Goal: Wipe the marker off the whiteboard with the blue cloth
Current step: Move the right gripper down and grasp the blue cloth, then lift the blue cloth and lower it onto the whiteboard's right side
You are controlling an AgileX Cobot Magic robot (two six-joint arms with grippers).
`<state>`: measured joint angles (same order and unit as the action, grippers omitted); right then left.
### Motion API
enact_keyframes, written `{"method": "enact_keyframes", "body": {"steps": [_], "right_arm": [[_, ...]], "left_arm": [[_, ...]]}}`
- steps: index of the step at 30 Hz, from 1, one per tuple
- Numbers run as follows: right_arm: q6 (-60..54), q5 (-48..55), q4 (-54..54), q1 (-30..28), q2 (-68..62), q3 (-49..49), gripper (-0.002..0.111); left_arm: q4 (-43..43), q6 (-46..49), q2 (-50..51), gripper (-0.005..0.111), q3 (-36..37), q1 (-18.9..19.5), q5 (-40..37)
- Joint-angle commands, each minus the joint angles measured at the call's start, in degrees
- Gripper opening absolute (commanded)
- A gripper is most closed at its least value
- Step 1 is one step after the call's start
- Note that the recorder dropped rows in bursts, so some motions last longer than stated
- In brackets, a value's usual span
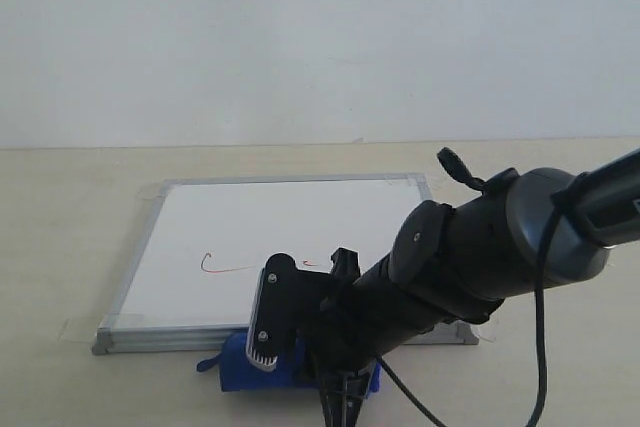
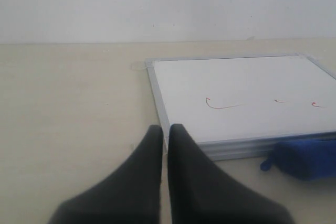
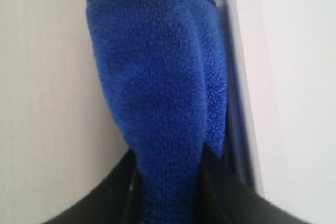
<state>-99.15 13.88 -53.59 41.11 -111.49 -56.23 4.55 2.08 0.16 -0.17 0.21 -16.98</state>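
The whiteboard [image 1: 300,217] lies flat on the table, silver-framed, with thin red marker [image 1: 225,267] strokes across its middle. The blue cloth [image 1: 232,367], a fluffy roll, lies on the table against the board's front frame. My right gripper [image 1: 300,367] reaches down over it. In the right wrist view its two black fingers [image 3: 220,182] press into the sides of the blue cloth [image 3: 157,77], which is pinched narrow between them. My left gripper [image 2: 165,129] is shut on nothing, raised over the table by the whiteboard [image 2: 236,82] and its left front corner. The marker [image 2: 220,106] strokes and blue cloth [image 2: 304,161] show there too.
The beige table [image 1: 60,207] runs back to a plain white wall. The right arm's dark bulk and its cable [image 1: 540,327] hang at the board's right side, hiding part of it. Clear tape tabs hold the board's corners.
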Motion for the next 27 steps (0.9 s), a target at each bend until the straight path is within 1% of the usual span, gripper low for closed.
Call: {"method": "enact_keyframes", "body": {"steps": [1,4,8,9,11,12,14,17,19,20,22,23,24,27], "right_arm": [[1.64,2.51,-0.14,-0.02,1.57,0.15,0.0],[4.37,2.65,-0.14,-0.02,5.22,0.15,0.0],[8.35,1.38,-0.03,-0.02,13.3,0.15,0.0],[10.32,-2.61,-0.03,-0.02,17.07,0.15,0.0],[11.91,-10.29,-0.03,-0.73,20.28,-0.74,0.0],[12.34,-10.32,-0.03,-1.73,20.39,-1.97,0.0],[17.56,-7.46,-0.03,-5.64,17.55,-7.32,0.0],[27.18,1.58,1.09,-13.0,9.5,-15.39,0.0],[37.99,8.02,11.76,-16.7,4.42,-19.1,0.0],[45.8,9.98,20.93,-17.61,2.02,-20.37,0.0],[58.02,11.75,36.38,-17.78,-1.03,-20.72,0.0],[61.32,12.99,40.22,-17.66,-2.12,-20.72,0.0],[62.31,13.73,42.64,-17.66,-3.42,-20.72,0.0],[62.7,13.94,42.74,-17.44,-5.17,-20.72,0.0]], "left_arm": [[0.34,0.13,-0.16,0.004,0.17,-0.21,0.46],[0.34,0.13,-0.16,0.004,0.17,-0.21,0.46],[0.34,0.13,-0.16,0.004,0.17,-0.21,0.46],[0.34,0.13,-0.16,0.004,0.17,-0.21,0.46],[0.34,0.13,-0.16,0.004,0.17,-0.21,0.46],[0.34,0.13,-0.16,0.004,0.17,-0.21,0.46],[0.34,0.13,-0.16,0.004,0.17,-0.21,0.46],[0.34,0.13,-0.16,0.004,0.17,-0.21,0.46],[0.34,0.13,-0.16,0.004,0.17,-0.21,0.46],[0.34,0.13,-0.16,0.004,0.17,-0.21,0.46],[0.34,0.13,-0.16,0.004,0.17,-0.21,0.46],[0.34,0.13,-0.16,0.004,0.17,-0.21,0.46],[0.34,0.13,-0.16,0.004,0.17,-0.21,0.46],[0.34,0.13,-0.16,0.004,0.17,-0.21,0.46]]}}
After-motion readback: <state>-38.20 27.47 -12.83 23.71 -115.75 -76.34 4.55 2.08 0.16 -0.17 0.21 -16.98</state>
